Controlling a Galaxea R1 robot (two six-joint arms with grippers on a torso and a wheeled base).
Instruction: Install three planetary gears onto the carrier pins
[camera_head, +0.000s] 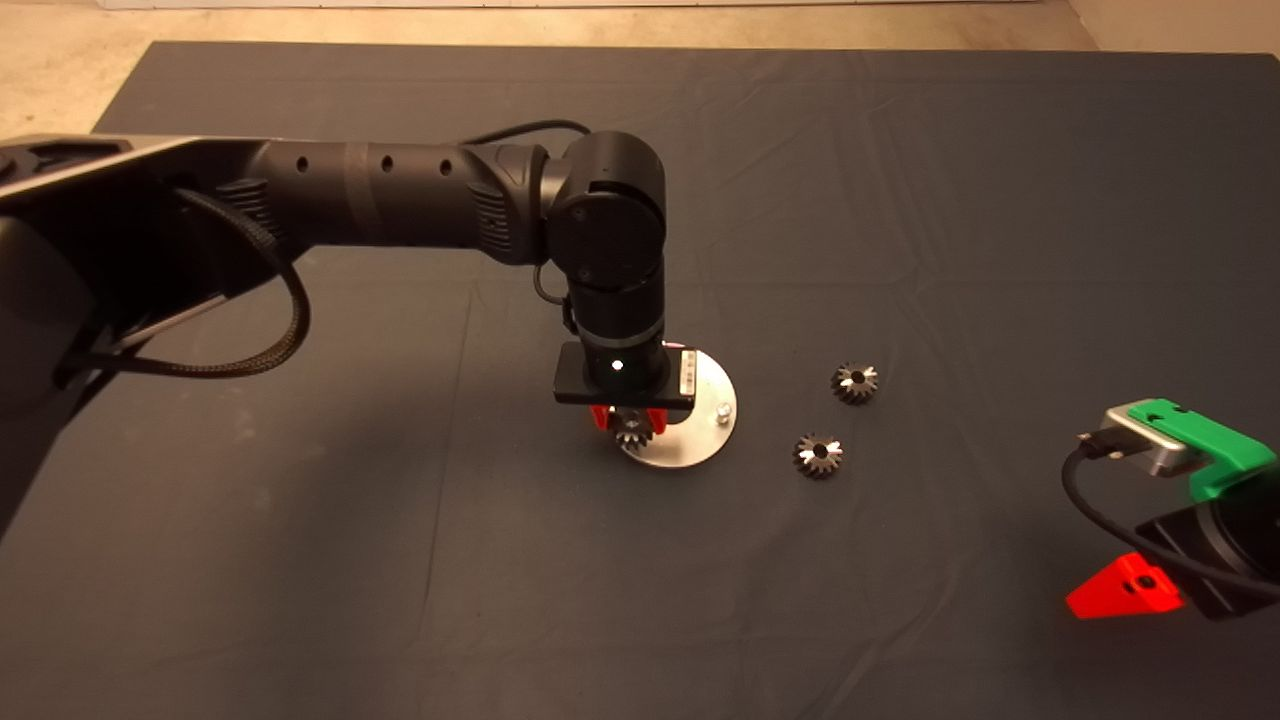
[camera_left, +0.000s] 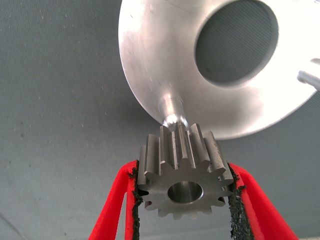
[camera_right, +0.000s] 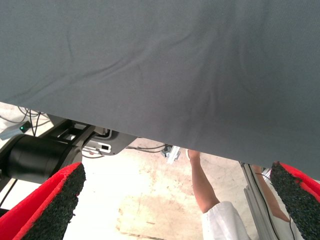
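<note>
The round silver plate (camera_head: 700, 415) lies mid-mat, and its carrier pins show as one stud (camera_head: 723, 409) near the right rim and another (camera_left: 172, 111) close before the held gear. My left gripper (camera_left: 184, 192) is shut on one planetary gear (camera_left: 182, 172), held just above the plate's near rim; the same gear (camera_head: 632, 432) peeks out under the wrist. Two more planetary gears (camera_head: 855, 381) (camera_head: 818, 455) rest on the mat to the plate's right. My right gripper (camera_head: 1135, 585) waits at the lower right edge, its fingers (camera_right: 55, 205) wide apart with nothing between them.
The plate's large central hole (camera_left: 236, 42) shows the mat through it. The dark mat (camera_head: 400, 560) is bare to the left and front. Beyond the mat's edge, the right wrist view shows a person's arm (camera_right: 204, 190) and floor.
</note>
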